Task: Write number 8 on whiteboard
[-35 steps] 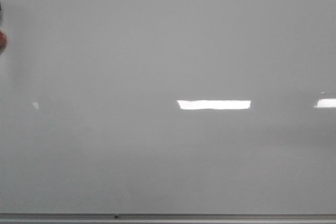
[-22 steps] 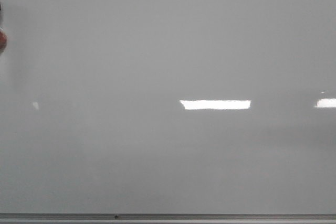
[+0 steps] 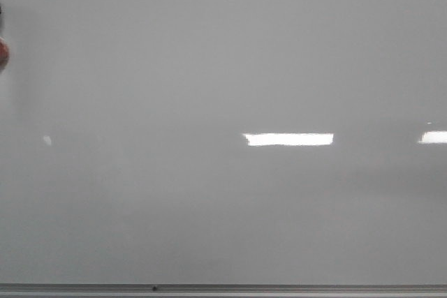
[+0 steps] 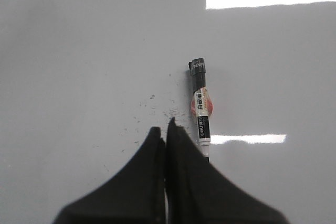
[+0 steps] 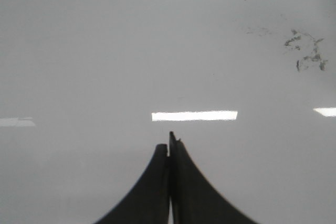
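Note:
The whiteboard fills the front view, glossy pale grey with a thin grey metal bottom edge. No number 8 shows on it in any view. In the left wrist view a black-and-white marker with a red-orange blob at its middle lies against the whiteboard. Its lower end is hidden behind my left gripper, which is shut with nothing between the fingers. My right gripper is shut and empty over bare whiteboard. Neither gripper shows in the front view.
A red-orange blob sits at the front view's left edge. Faint black ink specks lie beside the marker. Grey ink smudges mark the board in the right wrist view. Bright rectangular light reflections cross the board.
The left end of the bright reflection in the front view has drawn in slightly to the right. Nothing else has visibly moved.

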